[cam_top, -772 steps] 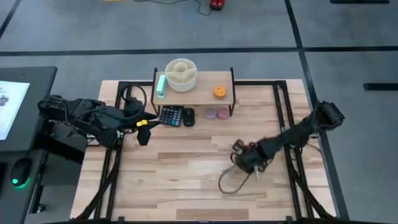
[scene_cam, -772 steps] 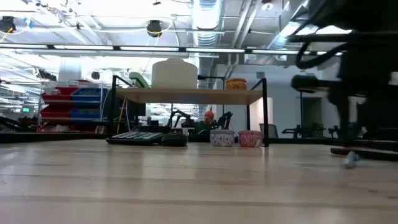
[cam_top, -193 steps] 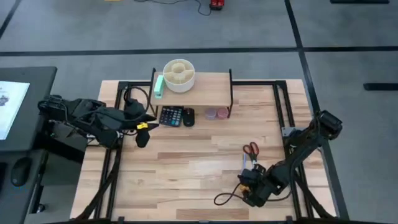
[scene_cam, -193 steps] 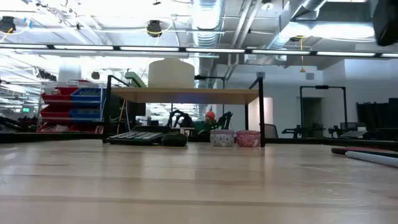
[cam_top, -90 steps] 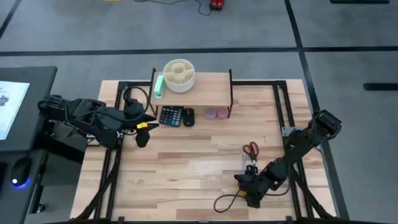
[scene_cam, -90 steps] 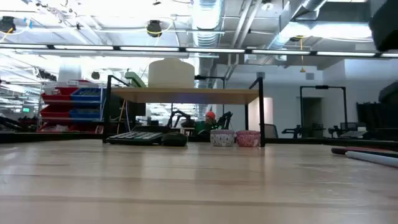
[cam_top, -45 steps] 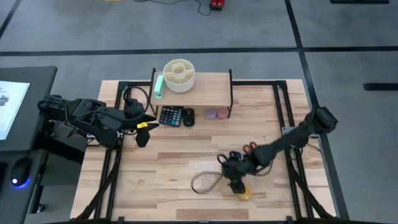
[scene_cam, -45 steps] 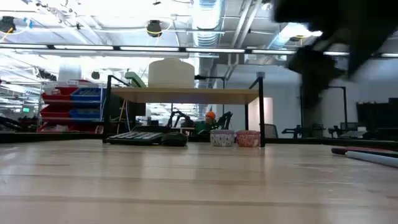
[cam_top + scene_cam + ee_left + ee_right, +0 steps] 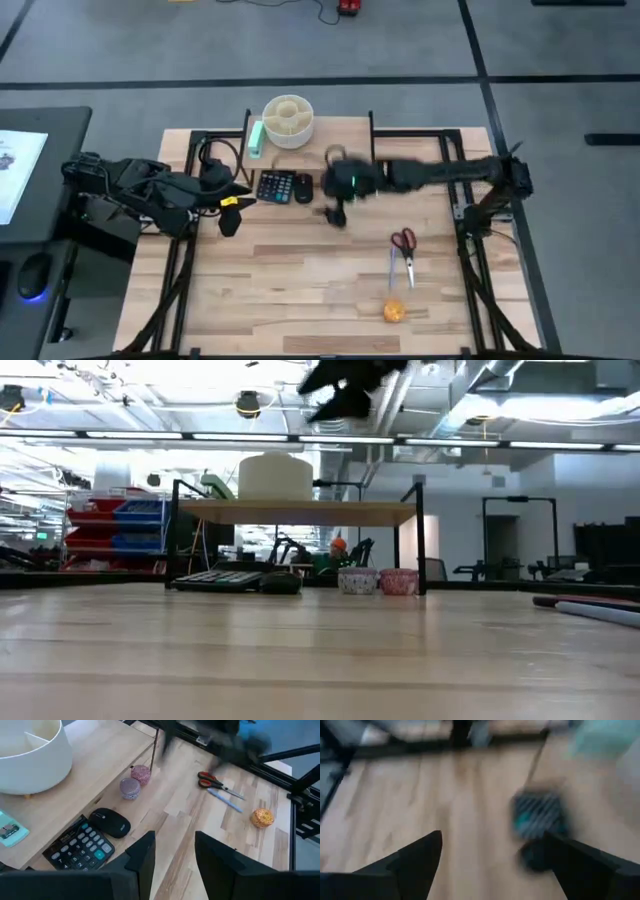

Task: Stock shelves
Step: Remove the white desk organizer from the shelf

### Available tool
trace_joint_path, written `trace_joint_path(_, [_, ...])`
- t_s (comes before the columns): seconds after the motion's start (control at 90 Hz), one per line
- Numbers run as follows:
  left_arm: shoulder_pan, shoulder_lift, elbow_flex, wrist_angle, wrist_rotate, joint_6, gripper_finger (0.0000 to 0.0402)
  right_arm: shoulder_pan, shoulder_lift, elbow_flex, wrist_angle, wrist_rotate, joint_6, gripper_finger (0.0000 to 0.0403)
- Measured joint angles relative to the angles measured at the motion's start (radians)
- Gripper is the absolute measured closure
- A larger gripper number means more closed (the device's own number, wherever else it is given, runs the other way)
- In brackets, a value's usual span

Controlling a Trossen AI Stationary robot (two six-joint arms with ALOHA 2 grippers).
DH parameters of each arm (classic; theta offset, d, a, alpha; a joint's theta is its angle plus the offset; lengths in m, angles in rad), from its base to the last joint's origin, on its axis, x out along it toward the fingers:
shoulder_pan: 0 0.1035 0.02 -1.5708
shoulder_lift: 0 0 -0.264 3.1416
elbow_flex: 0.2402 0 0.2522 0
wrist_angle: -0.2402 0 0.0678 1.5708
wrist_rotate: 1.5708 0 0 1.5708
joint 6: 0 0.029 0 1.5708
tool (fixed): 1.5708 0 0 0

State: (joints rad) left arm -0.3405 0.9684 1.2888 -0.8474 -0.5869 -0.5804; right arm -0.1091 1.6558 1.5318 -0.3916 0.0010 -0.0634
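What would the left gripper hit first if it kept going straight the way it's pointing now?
Judging by the left wrist view, the left gripper points over bare table toward the scissors and pen. Nothing nearer sits in that line, though depth is hard to judge.

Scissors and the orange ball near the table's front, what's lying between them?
In the high view, a blue pen lies beside the scissors, pointing toward the orange ball; past its tip, only bare tabletop.

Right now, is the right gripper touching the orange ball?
Apart. The high view shows the right gripper beside the shelf, with bare table before the orange ball.
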Motion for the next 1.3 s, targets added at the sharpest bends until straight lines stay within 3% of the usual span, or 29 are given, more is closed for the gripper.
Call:
trace_joint_path(0.178, [0.000,0.000,0.000,0.000,0.000,0.000,0.0286,-0.134,0.000,0.094,0.059,-0.003,-0.193,0.0070])
trace_joint_path(0.433, [0.000,0.000,0.000,-0.001,0.000,-0.001,0.0286,-0.249,0.089,0.113,0.138,-0.080,-0.311,0.0070])
trace_joint_path(0.833, [0.000,0.000,0.000,0.002,-0.030,-0.008,0.0286,-0.282,0.365,0.514,-0.205,-0.097,-0.477,0.0112])
trace_joint_path(1.3, [0.000,0.000,0.000,0.008,-0.050,-0.008,0.0286,-0.292,0.426,0.535,-0.270,-0.083,-0.523,0.0134])
